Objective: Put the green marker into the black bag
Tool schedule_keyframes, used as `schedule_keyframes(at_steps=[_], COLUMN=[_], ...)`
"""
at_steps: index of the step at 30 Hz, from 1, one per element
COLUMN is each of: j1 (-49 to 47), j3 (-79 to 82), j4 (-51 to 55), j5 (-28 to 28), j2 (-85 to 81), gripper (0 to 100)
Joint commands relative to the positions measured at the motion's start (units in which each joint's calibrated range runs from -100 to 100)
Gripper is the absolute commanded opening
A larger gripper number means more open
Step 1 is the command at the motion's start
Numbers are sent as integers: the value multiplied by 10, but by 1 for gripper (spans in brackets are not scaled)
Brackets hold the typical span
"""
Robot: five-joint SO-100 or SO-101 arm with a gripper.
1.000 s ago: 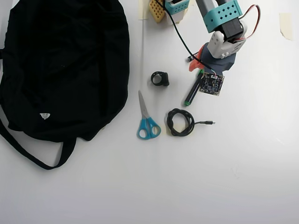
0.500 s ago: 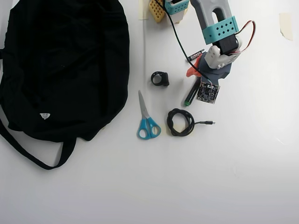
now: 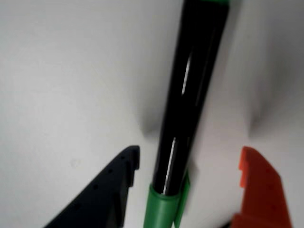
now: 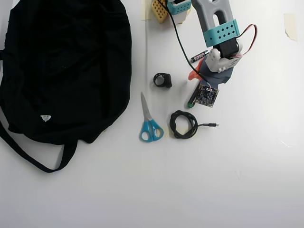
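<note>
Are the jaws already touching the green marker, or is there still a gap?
Apart. In the wrist view the marker lies between the open jaws of the gripper, with white table visible on both sides of its barrel.

A glossy black barrel and bright green cap are shown on the green marker (image 3: pixel 185 109). The tool (image 3: pixel 190 164) is seen with one dark navy finger and one orange finger. The black bag (image 4: pixel 66 66) bears a small white tag. Blue handles mark the scissors (image 4: pixel 151 130); the counter (image 4: pixel 228 180) is plain white.
</note>
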Motion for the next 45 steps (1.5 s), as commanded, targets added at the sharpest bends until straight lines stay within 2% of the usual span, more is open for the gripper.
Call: schedule_keyframes(at_steps=[1,15,24,36,45], j1=[4,7,7,7,4], j3=[-11,-20,-14,-16,-103], j4=[-5,-5,-5,6,125], j5=[-3,-3,-3,-3,2], j2=[5,48,48,34,32], gripper=[27,26,2,2,2])
